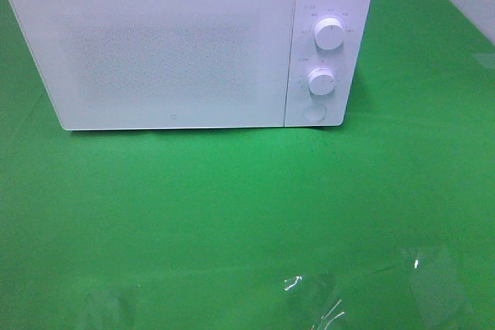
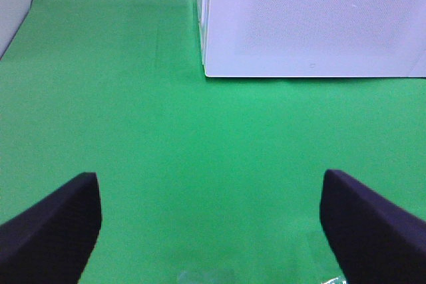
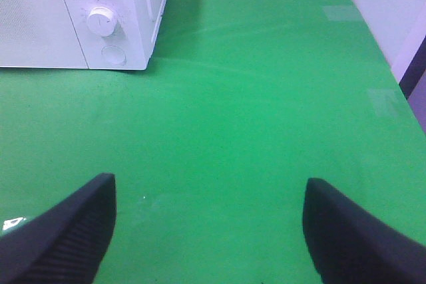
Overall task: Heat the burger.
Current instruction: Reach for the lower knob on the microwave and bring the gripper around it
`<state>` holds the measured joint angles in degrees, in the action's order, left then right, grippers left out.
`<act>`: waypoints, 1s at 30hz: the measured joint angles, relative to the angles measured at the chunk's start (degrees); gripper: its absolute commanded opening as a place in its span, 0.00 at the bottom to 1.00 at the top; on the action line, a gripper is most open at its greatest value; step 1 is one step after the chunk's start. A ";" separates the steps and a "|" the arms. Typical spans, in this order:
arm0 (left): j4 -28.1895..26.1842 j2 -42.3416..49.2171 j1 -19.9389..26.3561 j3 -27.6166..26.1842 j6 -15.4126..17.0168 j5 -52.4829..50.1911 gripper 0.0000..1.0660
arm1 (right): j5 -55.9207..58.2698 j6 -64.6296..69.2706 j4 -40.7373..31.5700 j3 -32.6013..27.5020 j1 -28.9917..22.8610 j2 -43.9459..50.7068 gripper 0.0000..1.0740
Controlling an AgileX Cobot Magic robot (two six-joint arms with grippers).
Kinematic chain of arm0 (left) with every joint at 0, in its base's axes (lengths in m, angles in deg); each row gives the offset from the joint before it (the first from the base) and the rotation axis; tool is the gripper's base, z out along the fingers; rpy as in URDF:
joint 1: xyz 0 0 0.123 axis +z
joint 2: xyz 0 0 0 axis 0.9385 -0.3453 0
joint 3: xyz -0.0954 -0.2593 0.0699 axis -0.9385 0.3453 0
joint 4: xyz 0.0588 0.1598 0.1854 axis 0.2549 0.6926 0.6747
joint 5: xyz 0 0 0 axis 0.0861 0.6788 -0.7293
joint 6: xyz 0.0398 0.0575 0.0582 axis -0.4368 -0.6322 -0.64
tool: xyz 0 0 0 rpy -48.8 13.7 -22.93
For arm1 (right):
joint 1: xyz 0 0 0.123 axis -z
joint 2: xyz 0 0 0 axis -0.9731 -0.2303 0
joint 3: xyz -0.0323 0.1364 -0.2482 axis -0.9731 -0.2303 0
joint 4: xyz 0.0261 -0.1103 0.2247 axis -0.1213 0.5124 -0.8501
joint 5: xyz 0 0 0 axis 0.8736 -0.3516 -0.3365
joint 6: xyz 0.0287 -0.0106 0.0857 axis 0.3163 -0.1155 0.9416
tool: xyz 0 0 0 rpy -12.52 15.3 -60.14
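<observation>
green mat (image 1: pixel 232 214) runs up to the white microwave (image 1: pixel 178 44), whose door is shut. left gripper (image 2: pixel 210 231) and right gripper (image 3: pixel 210 231) both gape wide, holding nothing. probably best: the right one meets the lower knob (image 1: pixel 321 80) squarely before turning it. the burger shows in no view, perhaps inside, so its look cannot be told.

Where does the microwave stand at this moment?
In the exterior high view, the white microwave stands at the back of the green table, left of centre, facing the camera.
</observation>
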<state>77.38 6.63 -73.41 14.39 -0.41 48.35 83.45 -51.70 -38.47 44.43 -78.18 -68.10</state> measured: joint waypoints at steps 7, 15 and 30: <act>0.00 0.00 0.00 0.00 0.00 0.00 0.77 | -6.88 0.23 -0.29 0.86 0.00 -0.63 0.68; 0.00 0.00 0.00 0.00 0.00 0.00 0.77 | -16.50 0.86 -0.69 -0.23 0.00 -8.94 0.68; 0.00 0.00 0.00 0.00 0.00 0.00 0.77 | -45.38 1.09 -1.26 -8.48 0.00 -26.24 0.68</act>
<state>77.38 6.63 -73.41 14.39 -0.41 48.35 38.07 -50.61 -39.73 35.95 -78.18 -94.34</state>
